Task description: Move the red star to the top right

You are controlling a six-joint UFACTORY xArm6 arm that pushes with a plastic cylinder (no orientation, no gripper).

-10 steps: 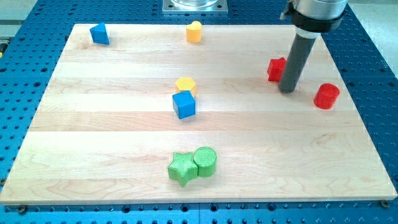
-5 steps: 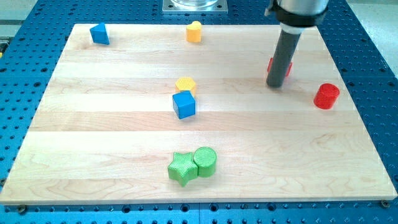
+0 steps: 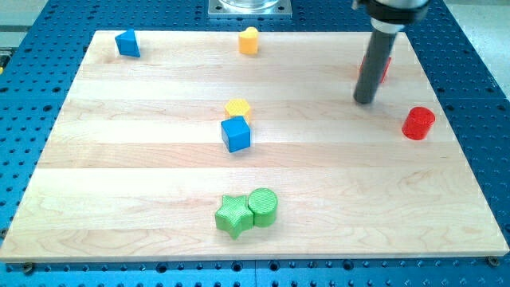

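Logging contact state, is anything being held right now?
Nothing is held: my tip only pushes, sitting just below the red star, mostly hidden behind the rod.

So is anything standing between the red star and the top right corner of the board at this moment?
Nothing visible does. The red star sits near the view's top right, mostly hidden behind the rod, with my tip just below and left of it. The red cylinder lies lower right, off that path.

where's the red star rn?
The red star is near the board's top right in the camera view, mostly hidden behind my rod; my tip sits just below-left of it, and the red cylinder lies lower right.
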